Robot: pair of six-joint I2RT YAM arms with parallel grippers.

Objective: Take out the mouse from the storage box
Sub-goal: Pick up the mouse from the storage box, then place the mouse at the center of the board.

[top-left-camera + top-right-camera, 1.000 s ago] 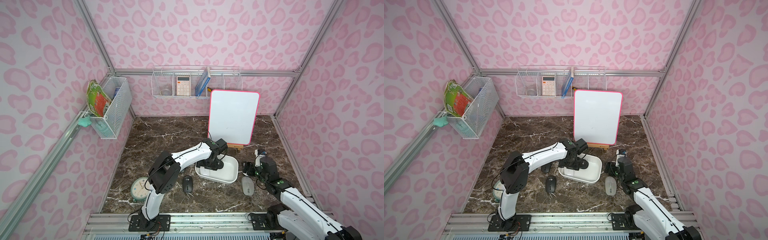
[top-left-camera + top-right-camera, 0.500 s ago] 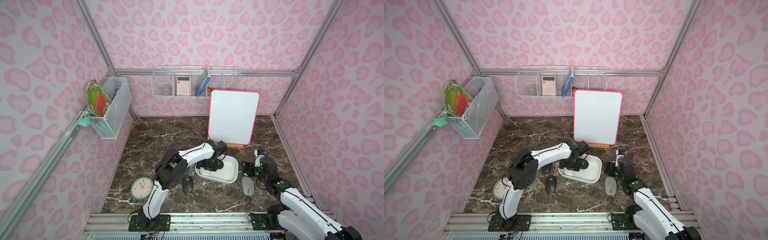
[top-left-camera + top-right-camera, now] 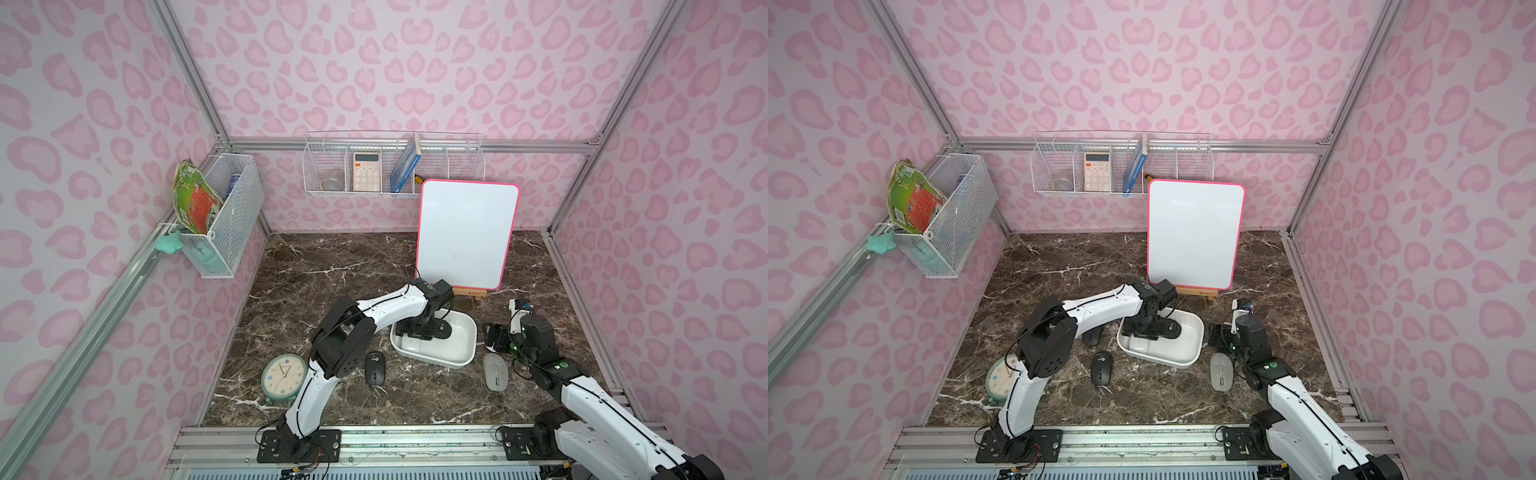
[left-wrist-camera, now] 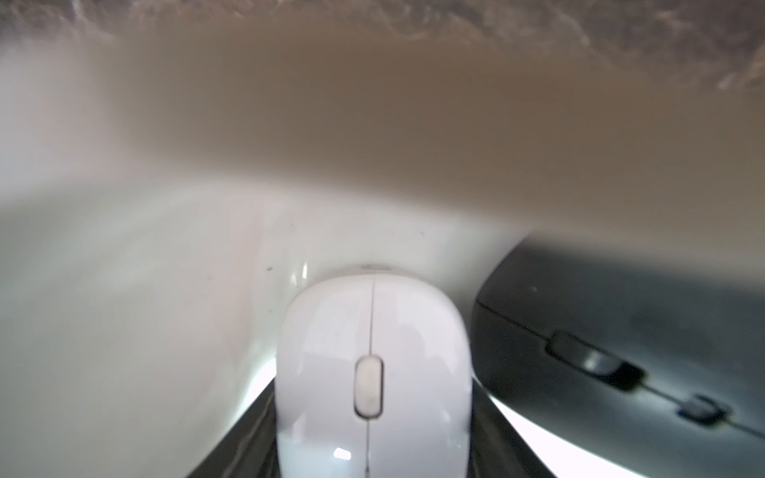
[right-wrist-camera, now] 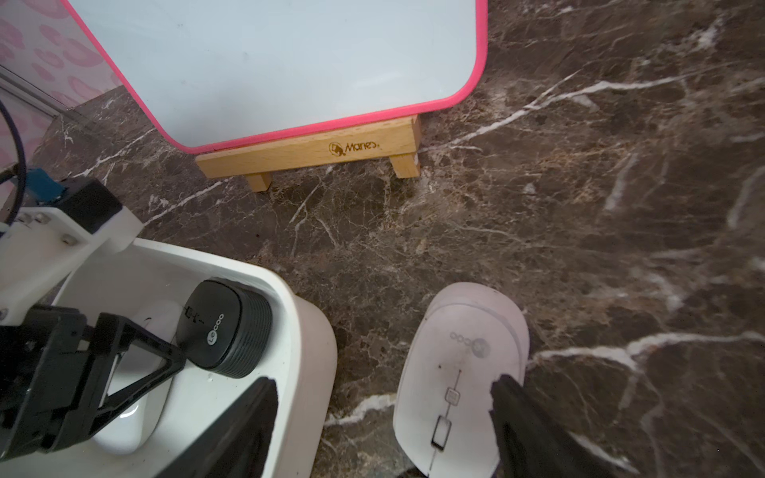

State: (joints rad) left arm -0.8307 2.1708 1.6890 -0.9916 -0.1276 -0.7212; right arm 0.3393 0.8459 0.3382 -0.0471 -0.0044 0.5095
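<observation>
**Left gripper straddling white mouse, mouse not yet out of the box**

- Far left: wire mesh basket (image 3: 224, 216) hung on the side wall, above the surface (image 3: 332, 266).
- Front left on the surface: clock (image 3: 284, 376) lying face up. Just right of it, past the left arm, a black mouse (image 3: 375, 368).
- Centre: storage box (image 3: 432, 360) in front of the whiteboard. There are two mice inside. The white mouse (image 4: 372, 372) lies on the box floor, with a second black mouse (image 4: 600, 351) close beside it.
- Left gripper (image 3: 417, 332) reaches down into the box, one finger on each side of the white mouse. In the left wrist view the dark fingers (image 4: 252, 438) run along both flanks. I cannot tell whether they are clamped on the mouse or only beside it.
- Behind the box: whiteboard (image 3: 465, 232) upright on a wooden easel (image 5: 310, 153).
- Right of the box: pale grey mouse (image 3: 495, 371) on the surface, near the box wall but apart from it.
- Right gripper (image 5: 383, 385) is low over the gap between the box and the grey mouse. Its jaws are spread wide and nothing is held. In the right wrist view one finger overlaps the box rim and the other the grey mouse's edge.
</observation>
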